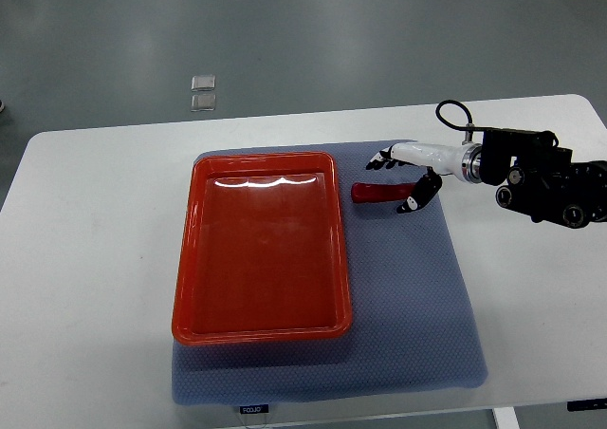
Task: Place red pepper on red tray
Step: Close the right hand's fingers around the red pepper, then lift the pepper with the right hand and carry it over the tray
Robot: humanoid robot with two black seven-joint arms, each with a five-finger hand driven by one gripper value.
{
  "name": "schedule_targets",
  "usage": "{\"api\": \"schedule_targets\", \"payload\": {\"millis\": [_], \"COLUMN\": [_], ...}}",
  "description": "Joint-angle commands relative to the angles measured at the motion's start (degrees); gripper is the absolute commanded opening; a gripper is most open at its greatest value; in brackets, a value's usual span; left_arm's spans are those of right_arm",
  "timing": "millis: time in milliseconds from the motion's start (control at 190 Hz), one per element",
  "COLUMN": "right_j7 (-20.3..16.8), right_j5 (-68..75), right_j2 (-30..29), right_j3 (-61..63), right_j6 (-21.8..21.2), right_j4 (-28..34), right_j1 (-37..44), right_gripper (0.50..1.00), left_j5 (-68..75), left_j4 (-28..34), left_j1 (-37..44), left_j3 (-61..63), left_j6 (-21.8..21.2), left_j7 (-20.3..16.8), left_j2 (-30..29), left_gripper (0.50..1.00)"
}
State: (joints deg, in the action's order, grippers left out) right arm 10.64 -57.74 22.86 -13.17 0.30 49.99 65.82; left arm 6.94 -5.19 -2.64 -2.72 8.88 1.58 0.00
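Red pepper [377, 193] lies on the mat [417, 306] just right of the tray [190, 287], the right hand [403, 177] over it, fingers spread, not gripping.

Red tray [190, 287], glossy, with pale glare streaks along the far inner edge. Red pepper [377, 193], a shade deeper than the tray. Blue-grey mat [417, 325] with a fine dotted weave and a small dark label at the near edge. White table [85, 258], plain. Right hand [406, 175]: white shell, black fingertips and black joints. Silver ring at the wrist, black arm [550, 187] behind it with dark round fittings, and a black cable looped above. Grey-green floor [285, 30] with soft light patches, two small clear squares on it. Tan corner at the top right edge.
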Motion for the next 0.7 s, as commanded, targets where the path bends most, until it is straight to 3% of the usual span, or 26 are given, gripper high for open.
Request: {"api": "schedule_targets", "payload": {"millis": [0, 401, 490, 617, 696], "right_j7": [-0.3, -0.3, -0.3, -0.6, -1.1], "right_j5": [0.0, -1.1, -1.2, -2.8, -3.3], "right_j2": [-0.4, -3.4, -3.5, -3.5, -3.5], "right_j3": [0.0, 0.0, -0.1, -0.1, -0.1], "right_j6": [0.4, 0.6, 0.6, 0.4, 0.3], "right_j4": [-0.9, -1.3, -1.3, -2.5, -2.7], "right_j1": [-0.4, -0.6, -0.5, -0.7, -0.8], "right_gripper": [0.797, 0.782, 0.752, 0.656, 0.623], "left_j5": [0.0, 0.0, 0.0, 0.0, 0.0], "left_j4": [0.0, 0.0, 0.0, 0.0, 0.0], "left_j1": [0.0, 0.0, 0.0, 0.0, 0.0], "left_j3": [0.0, 0.0, 0.0, 0.0, 0.0], "left_j6": [0.0, 0.0, 0.0, 0.0, 0.0], "left_j7": [0.0, 0.0, 0.0, 0.0, 0.0], "left_j2": [0.0, 0.0, 0.0, 0.0, 0.0], "left_gripper": [1.000, 1.000, 1.000, 1.000, 1.000]}}
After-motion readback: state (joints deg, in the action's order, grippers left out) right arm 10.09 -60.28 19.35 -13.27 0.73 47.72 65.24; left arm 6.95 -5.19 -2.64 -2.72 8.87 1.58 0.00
